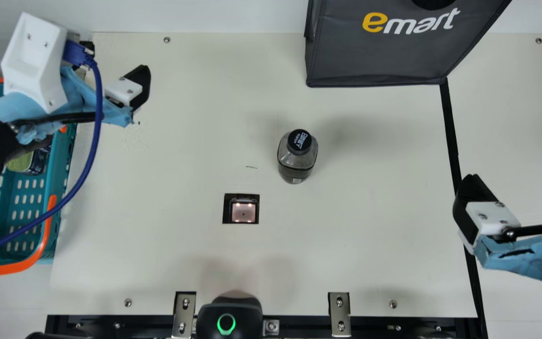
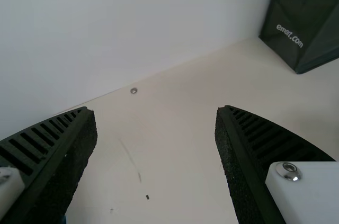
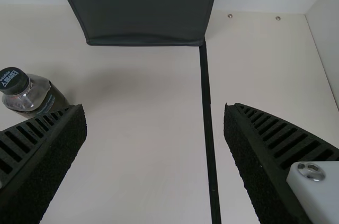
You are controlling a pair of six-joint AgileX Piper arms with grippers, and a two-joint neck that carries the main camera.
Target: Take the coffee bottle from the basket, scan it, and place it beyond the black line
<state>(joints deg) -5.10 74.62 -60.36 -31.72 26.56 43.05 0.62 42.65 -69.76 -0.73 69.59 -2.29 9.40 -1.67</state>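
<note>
Cream tabletop (image 1: 374,212) bears an upright, black-capped transparent coffee bottle (image 1: 298,157), likely for handover between black-ribbed left gripper (image 2: 154,109) and right gripper (image 3: 154,106), both spread wide.

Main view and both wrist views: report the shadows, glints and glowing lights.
Main view: faint, soft-edged shadows on the table to both sides of the bottle; bright spots in the square scanner window; a green ring glowing. Right wrist view: pale glints on the bottle's clear shoulder. Left wrist view: a glint on the large screw.
</note>
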